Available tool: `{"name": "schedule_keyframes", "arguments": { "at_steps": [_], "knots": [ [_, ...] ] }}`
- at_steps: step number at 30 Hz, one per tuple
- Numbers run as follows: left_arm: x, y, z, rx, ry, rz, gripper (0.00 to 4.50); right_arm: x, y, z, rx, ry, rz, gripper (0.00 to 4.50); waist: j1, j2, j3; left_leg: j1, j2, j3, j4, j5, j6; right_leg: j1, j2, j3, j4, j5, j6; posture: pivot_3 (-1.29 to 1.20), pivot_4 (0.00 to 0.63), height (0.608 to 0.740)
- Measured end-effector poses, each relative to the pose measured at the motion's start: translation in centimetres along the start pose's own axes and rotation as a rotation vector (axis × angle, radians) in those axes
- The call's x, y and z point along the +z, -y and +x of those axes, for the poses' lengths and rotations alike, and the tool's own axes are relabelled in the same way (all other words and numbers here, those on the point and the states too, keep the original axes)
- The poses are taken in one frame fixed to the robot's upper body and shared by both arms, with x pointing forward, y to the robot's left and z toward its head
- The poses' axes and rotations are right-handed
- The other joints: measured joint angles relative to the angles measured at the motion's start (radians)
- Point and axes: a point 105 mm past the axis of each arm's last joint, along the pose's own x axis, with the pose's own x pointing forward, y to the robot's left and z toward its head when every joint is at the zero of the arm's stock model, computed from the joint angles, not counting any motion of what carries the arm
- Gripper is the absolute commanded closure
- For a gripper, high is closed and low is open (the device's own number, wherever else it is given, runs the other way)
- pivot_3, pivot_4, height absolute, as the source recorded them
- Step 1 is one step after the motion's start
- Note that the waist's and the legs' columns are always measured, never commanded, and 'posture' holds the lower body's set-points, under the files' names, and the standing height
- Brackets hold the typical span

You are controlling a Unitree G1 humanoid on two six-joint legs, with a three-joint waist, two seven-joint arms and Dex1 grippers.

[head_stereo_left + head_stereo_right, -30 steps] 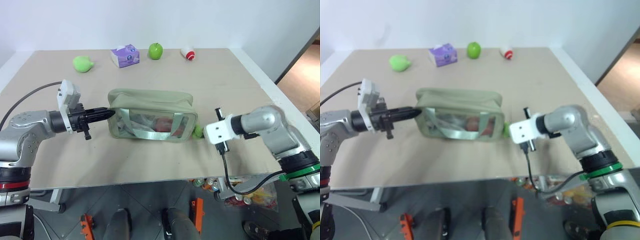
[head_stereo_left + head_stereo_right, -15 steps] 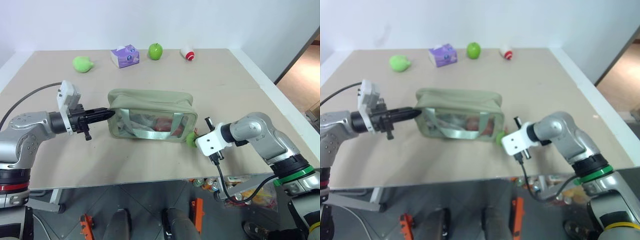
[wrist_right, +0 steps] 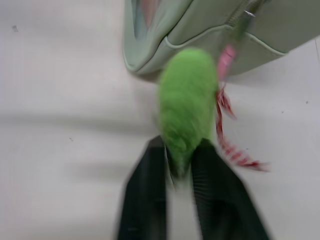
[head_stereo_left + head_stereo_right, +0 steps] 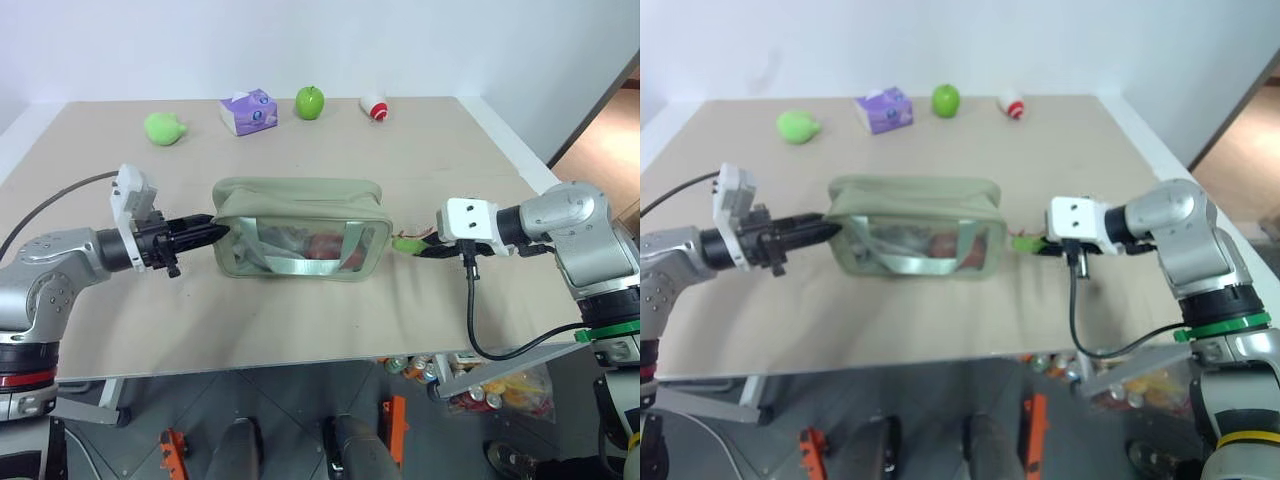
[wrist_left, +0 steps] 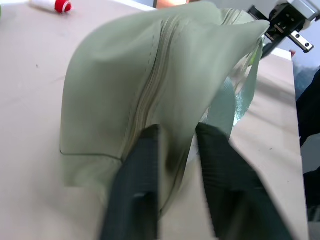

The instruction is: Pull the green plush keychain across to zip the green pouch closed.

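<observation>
The green pouch [image 4: 298,228] lies on its side near the middle of the table [image 4: 420,150], its clear window panel and pale strap band facing the camera, reddish contents showing through the plastic. The left gripper [image 4: 207,231] is at the pouch's left end; in the left wrist view its two black fingers [image 5: 137,190] pinch a fold of the pouch fabric at the end of the zipper line, with the cloth bunched between them. The right gripper [image 4: 1036,246] sits just off the pouch's right end, pointing toward it. In the right wrist view the green plush keychain [image 3: 186,107] is held by its near end between the right fingers [image 3: 150,195], which are slightly apart around it. The plush's far end reaches to the corner of the pouch, where a pinkish link [image 3: 226,57] joins it to the zipper; a red-and-white cord [image 3: 232,145] trails beside it on the table. Along the far edge of the table stand a lime-green lump [image 4: 165,127], a purple tissue pack [image 4: 249,111], a green apple [image 4: 310,101] and a small red-and-white object [image 4: 374,105], all well apart from the pouch.
</observation>
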Motion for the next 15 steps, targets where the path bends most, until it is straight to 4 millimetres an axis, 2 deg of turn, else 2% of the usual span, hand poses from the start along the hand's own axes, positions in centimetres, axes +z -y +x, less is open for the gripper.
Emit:
{"name": "schedule_keyframes", "arguments": {
  "at_steps": [6,8,12,15],
  "knots": [
    [0.5,-0.3,-0.3,0.010,-0.006,-0.006,0.03,-0.2,-0.6,-0.1,0.026,0.028,0.093,0.73,-0.001,0.000,0.000,0.000,0.000,0.000,0.000,0.000,0.000,0.000,0.000,0.000,0.000,0.000,0.000,0.00,0.150,0.740],
    [0.7,-0.5,-0.8,0.028,-0.018,0.008,0.01,-0.4,-0.9,-0.6,0.053,0.043,0.141,0.05,-0.001,0.000,0.000,0.000,0.000,0.000,-0.001,0.000,0.000,0.000,0.000,0.000,0.000,0.000,0.000,0.00,0.150,0.740],
    [1.1,-1.0,-3.2,0.086,-0.018,0.022,0.01,-0.7,-0.5,-2.5,0.026,0.106,0.261,0.05,-0.003,0.000,0.000,0.000,0.000,0.000,-0.001,0.000,0.000,-0.001,0.000,0.000,0.000,0.000,0.000,0.00,0.150,0.740],
    [1.5,-1.0,-5.0,0.112,0.027,-0.006,0.01,0.6,0.9,-4.5,-0.043,0.248,0.364,0.05,-0.007,0.001,0.000,0.000,0.000,0.000,-0.001,0.000,0.000,-0.001,0.000,0.000,0.000,0.000,0.000,0.00,0.150,0.740]
  ]
}}
